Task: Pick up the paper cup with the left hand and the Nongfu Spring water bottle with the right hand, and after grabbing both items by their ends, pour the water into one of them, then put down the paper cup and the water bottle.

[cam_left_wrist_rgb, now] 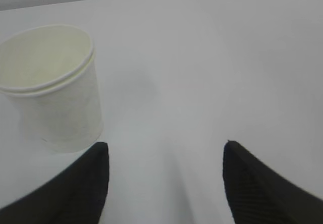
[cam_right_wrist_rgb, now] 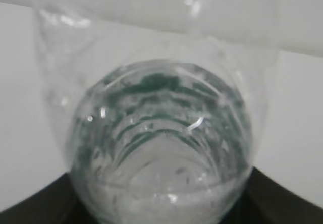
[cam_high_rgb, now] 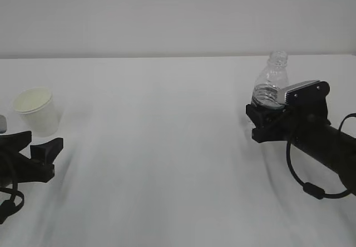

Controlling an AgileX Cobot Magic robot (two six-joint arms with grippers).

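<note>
The white paper cup (cam_high_rgb: 36, 110) stands upright at the far left of the table, empty as far as its cream inside shows. My left gripper (cam_high_rgb: 44, 141) sits open just in front of it. In the left wrist view the cup (cam_left_wrist_rgb: 55, 93) is up and left of the gripper (cam_left_wrist_rgb: 165, 146), outside the gap, close to the left finger. The clear Nongfu Spring water bottle (cam_high_rgb: 271, 77) stands upright at the right, uncapped. My right gripper (cam_high_rgb: 266, 119) is closed round its lower body. The bottle (cam_right_wrist_rgb: 161, 108) fills the right wrist view, with water (cam_right_wrist_rgb: 161, 191) low inside and the gripper (cam_right_wrist_rgb: 161, 199) flanking it.
The white table (cam_high_rgb: 167, 147) stretches between the two arms, with its back edge against a pale wall. The right arm's black cable (cam_high_rgb: 303, 183) loops down beside that arm. Nothing else stands on the table.
</note>
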